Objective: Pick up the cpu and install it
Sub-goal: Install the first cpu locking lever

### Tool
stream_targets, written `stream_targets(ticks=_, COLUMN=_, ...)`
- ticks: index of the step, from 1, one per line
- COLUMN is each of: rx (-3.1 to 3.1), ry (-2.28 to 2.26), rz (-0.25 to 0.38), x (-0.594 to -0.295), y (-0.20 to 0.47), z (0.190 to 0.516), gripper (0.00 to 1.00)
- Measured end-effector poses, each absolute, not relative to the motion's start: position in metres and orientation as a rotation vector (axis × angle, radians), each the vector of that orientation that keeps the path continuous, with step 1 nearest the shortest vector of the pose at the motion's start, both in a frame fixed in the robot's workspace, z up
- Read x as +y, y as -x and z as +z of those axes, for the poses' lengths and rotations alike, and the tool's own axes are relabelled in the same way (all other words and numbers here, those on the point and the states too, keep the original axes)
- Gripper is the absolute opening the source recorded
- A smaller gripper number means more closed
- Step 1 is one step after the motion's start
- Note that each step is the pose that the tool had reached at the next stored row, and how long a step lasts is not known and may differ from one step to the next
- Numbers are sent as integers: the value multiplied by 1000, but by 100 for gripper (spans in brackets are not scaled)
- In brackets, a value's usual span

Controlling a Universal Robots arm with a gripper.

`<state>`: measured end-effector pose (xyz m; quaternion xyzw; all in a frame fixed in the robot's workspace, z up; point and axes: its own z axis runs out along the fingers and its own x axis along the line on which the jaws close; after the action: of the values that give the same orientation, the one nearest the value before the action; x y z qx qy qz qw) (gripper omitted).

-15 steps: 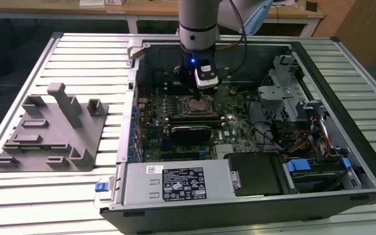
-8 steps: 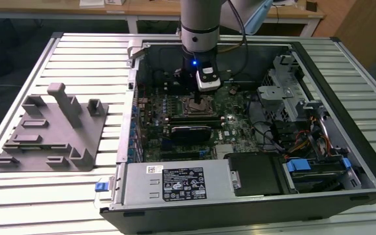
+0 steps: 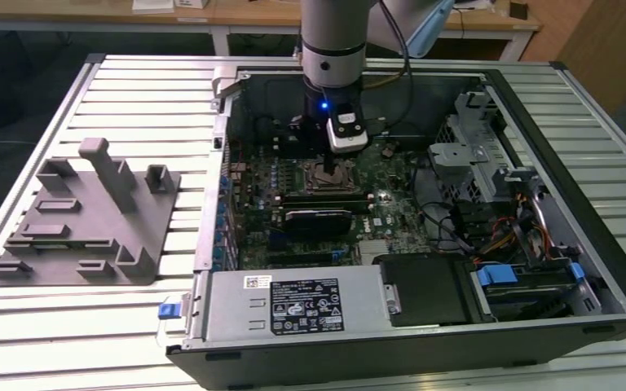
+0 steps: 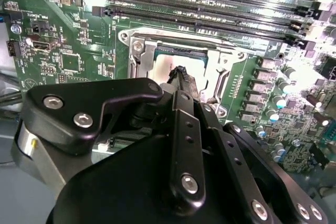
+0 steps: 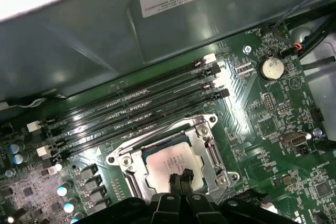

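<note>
Cpu [image 5: 170, 165]: lies flat in the socket [image 5: 173, 158] at lower centre of the first wrist view; metal top up, square, so no long axis.
Gripper [image 5: 179, 178]: directly over the cpu, at upper centre of the exterior view; tips drawn close together at the chip's top; they do not pinch it.
Handling: judged light, stiff and fragile, with a smooth, slippery lid; best taken by opposite edges and kept level.
Board [image 4: 68, 51]: green, with memory slots [image 5: 136, 111] beside the socket.
</note>
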<state>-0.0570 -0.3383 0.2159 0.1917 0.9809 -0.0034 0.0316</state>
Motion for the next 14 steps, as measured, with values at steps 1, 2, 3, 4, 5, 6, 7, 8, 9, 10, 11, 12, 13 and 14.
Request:
stream_targets(ticks=1, rx=3021, ry=-589, rz=-10, x=-338, y=57, z=217, gripper=11)
stream_targets(ticks=2, rx=3021, ry=-588, rz=-10, x=-338, y=57, z=219, gripper=11)
stream_targets(ticks=3, rx=3022, ry=-587, rz=-10, x=-338, y=57, z=221, gripper=11)
stream_targets(ticks=4, rx=3022, ry=-586, rz=-10, x=-338, y=57, z=224, gripper=11)
stream_targets(ticks=5, rx=3022, ry=-585, rz=-10, x=-338, y=57, z=226, gripper=11)
stream_targets(ticks=6, rx=3022, ry=-584, rz=-10, x=-338, y=57, z=229, gripper=11)
stream_targets(ticks=7, rx=3022, ry=-584, rz=-10, x=-338, y=57, z=231, gripper=11)
stream_targets(ticks=8, rx=3023, ry=-582, rz=-10, x=-338, y=57, z=233, gripper=11)
stream_targets(ticks=9, rx=3024, ry=-578, rz=-10, x=-338, y=57, z=234, gripper=11)
stream_targets(ticks=10, rx=3025, ry=-567, rz=-9, x=-338, y=57, z=234, gripper=11)
stream_targets(ticks=11, rx=3028, ry=-551, rz=-8, x=-338, y=57, z=234, gripper=11)
stream_targets(ticks=12, rx=3031, ry=-536, rz=-8, x=-338, y=57, z=234, gripper=11)
stream_targets(ticks=13, rx=3034, ry=-519, rz=-8, x=-338, y=57, z=234, gripper=11)
stream_targets(ticks=14, rx=3037, ry=-502, rz=-7, x=-338, y=57, z=234, gripper=11)
